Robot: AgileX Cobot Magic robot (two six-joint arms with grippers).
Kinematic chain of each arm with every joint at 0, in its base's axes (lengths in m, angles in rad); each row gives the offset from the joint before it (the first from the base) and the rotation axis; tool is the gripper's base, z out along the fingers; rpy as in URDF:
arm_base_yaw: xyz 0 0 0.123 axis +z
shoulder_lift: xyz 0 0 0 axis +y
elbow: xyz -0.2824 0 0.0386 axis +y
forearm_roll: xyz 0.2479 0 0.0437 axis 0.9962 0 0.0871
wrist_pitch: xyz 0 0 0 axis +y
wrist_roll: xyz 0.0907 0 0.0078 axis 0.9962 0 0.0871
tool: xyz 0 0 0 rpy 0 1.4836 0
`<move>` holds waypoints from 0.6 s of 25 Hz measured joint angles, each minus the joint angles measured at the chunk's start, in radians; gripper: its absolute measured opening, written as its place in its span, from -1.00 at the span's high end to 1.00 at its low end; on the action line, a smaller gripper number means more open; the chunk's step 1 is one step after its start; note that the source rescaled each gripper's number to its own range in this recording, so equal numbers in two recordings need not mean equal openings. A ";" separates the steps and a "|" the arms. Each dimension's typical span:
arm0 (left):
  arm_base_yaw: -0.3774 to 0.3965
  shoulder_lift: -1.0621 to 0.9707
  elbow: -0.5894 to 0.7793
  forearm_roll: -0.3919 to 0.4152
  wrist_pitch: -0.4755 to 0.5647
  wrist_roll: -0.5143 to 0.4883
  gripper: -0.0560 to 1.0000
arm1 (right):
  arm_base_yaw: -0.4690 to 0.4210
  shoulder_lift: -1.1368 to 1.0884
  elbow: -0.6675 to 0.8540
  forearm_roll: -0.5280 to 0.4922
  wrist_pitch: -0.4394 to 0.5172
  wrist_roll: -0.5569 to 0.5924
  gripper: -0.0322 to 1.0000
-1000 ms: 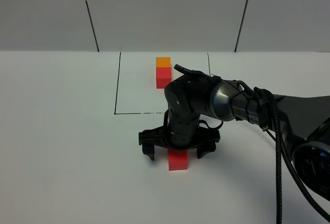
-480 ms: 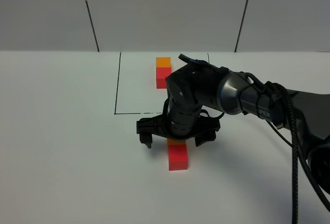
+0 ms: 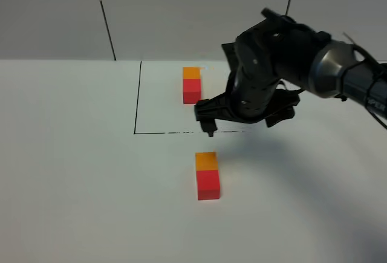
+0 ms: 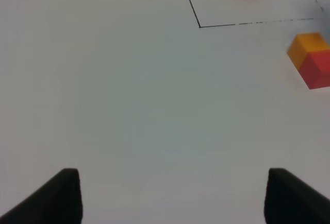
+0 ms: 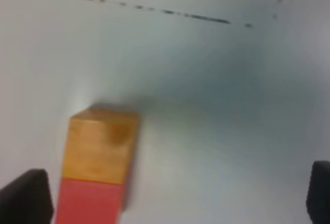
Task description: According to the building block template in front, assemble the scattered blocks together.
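A smooth, matte white counter (image 3: 72, 172) is seen, marked with a thin black drawn outline (image 3: 137, 100) of rectangular shape. The left gripper (image 4: 172, 195) is shown only in its wrist view, its two dark fingertips spread wide over bare counter with nothing between them. Inside the outline, toward its far side, the building block template (image 3: 191, 84) is placed: a plain orange cube joined to a red cube, the orange one farther back, so the long axis runs front to back. Just outside the outline's near line, the scattered blocks (image 3: 207, 175) are found touching as one matching pair, orange cube toward the outline and red cube nearer, aligned the same way as the template. To the right, the glossy black right gripper (image 3: 245, 119) is held above the outline's near line, its jaws spread and empty.
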 joint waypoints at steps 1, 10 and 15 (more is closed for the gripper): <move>0.000 0.000 0.000 0.000 0.000 0.000 -0.80 | -0.029 -0.006 0.000 0.020 0.009 -0.028 -1.00; 0.000 0.000 0.000 0.000 0.000 0.000 -0.80 | -0.322 -0.162 0.048 0.092 0.124 -0.196 -0.99; 0.000 0.000 0.000 0.000 0.000 0.000 -0.80 | -0.477 -0.321 0.217 0.083 0.139 -0.246 -0.99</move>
